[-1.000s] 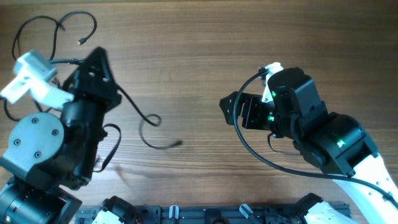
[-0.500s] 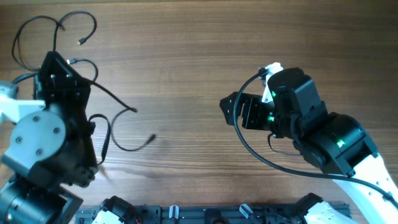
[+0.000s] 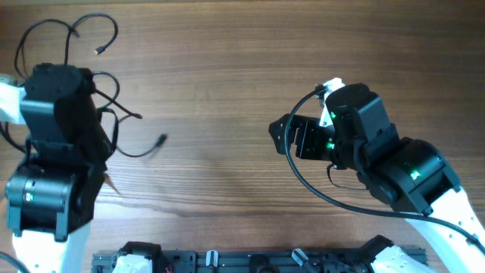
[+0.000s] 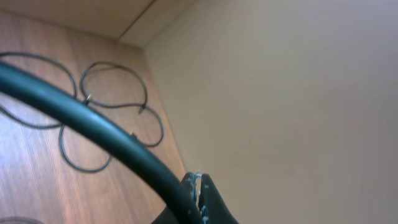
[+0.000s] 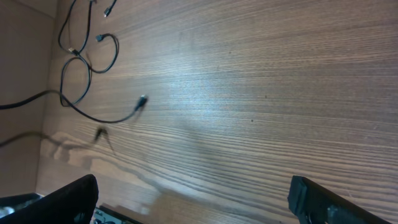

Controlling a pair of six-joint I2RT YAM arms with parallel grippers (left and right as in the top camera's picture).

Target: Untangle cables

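1. Wood-grain bench (image 3: 227,68) carries the thin black cables (image 3: 73,30), all gathered in the upper left of the overhead frame.
2. At the top of that group the cables lie in open loops, and one loose end curls back inward below the right-hand loop.
3. Two strands run rightward from under the left arm (image 3: 53,152). The upper one stops short, and the lower one sags and ends in a small plug (image 3: 161,139), the part of the cables farthest right.
4. The left arm rises along the left edge of the overhead frame, and its dark head covers the lower part of the cables.
5. The left jaws are hidden under that head from above. The left wrist view shows only a dark tip at bottom centre and a thick cord (image 4: 93,124), blurred, crossing from the left edge. The jaws are shut, but I cannot tell whether they hold anything.
6. At the left of the left wrist view, cable loops (image 4: 87,99) lie on the bench beside a pale wall (image 4: 280,93).
7. The right arm (image 3: 394,163) reaches from the lower right toward centre right, well apart from the cables.
8. The right jaws are spread wide. Their fingers (image 5: 68,199) sit in the two lower corners of the right wrist view with only bare bench between them, and they grip nothing.
9. In that view the cables (image 5: 73,53) fill the upper left, and the plug (image 5: 142,99) is the part nearest the jaws, though well apart from them.
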